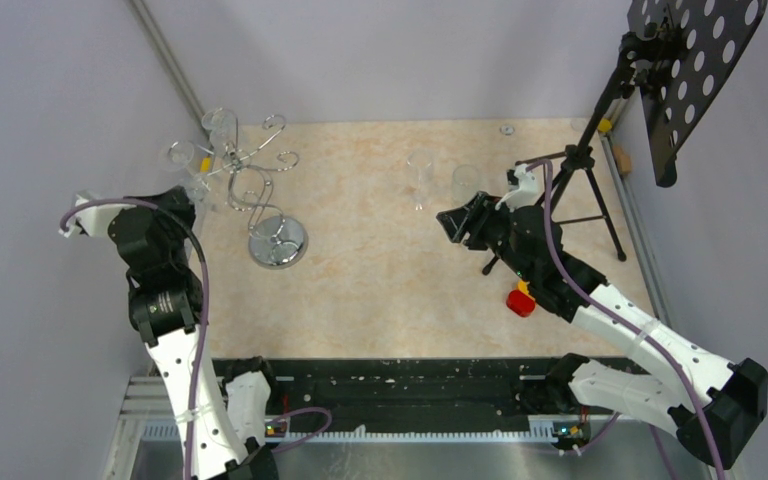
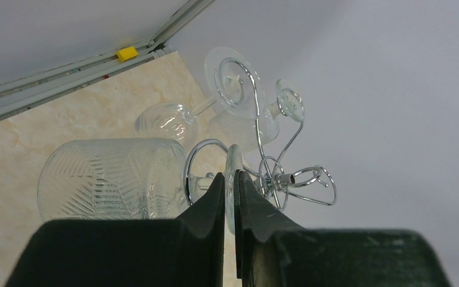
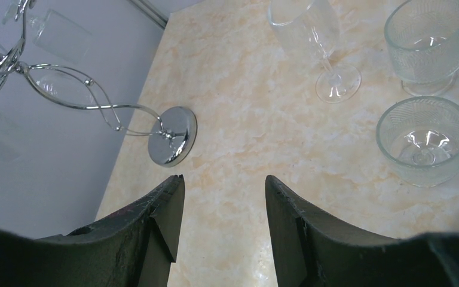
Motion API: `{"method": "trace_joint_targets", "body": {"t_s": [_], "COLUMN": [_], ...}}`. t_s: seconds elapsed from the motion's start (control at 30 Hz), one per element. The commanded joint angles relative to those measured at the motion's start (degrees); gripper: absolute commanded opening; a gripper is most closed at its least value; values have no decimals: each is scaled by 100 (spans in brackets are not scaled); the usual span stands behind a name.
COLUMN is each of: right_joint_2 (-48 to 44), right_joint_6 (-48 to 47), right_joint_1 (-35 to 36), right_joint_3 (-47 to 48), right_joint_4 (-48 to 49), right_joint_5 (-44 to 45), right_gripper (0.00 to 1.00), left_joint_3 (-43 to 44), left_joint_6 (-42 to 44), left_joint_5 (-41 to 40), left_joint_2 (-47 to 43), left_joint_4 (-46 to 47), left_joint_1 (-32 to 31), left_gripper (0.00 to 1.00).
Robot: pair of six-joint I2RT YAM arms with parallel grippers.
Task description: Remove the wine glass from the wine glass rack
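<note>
From above, my left fingers (image 1: 196, 192) reach into the left side of the wine glass rack (image 1: 260, 185), which stands toward the far left corner of the tabletop (image 1: 380, 290) with clear hanging glasses (image 1: 218, 122) on its curled arms. My right fingers (image 1: 463, 222) are spread over the right half, near the black music stand (image 1: 600, 150). In my left wrist view, the fingers are pressed onto the thin round foot of the wine glass (image 2: 107, 179), seen edge-on between the tips. Its patterned bowl lies to the left, and a chrome loop of the rack curves right at its stem. In my right wrist view, the fingers are spread with nothing between them, above bare tabletop. The rack stands at far left, and a flute (image 3: 329, 48) and two patterned goblets (image 3: 424, 140) stand at upper right.
</note>
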Motion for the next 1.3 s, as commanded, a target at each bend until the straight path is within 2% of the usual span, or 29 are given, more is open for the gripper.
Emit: {"method": "trace_joint_targets", "body": {"t_s": [0.0,0.27,0.73,1.07,1.27], "right_joint_2": [-48,-30,0,3,26], "right_joint_6": [-87,-92,-92,-81,-72], "right_joint_1": [-56,-93,-102,-109,-111], "right_joint_3": [75,72,85,53,28], "right_joint_4": [269,278,306,328,338], "right_joint_5": [104,108,100,113,100], "right_gripper": [53,53,53,53,53], "left_joint_3": [-49,-353,-537,-468,-861], "left_joint_6": [-347,-830,-1239,-1478,-1743], "left_joint_5": [-173,-718,-599,-713,-688], "left_joint_2": [-100,-307,-223,-121,-235], "left_joint_4": [1170,1461,1943,1741,2504], "left_joint_1": [22,20,20,22,22], "left_gripper": [0,0,0,0,0]}}
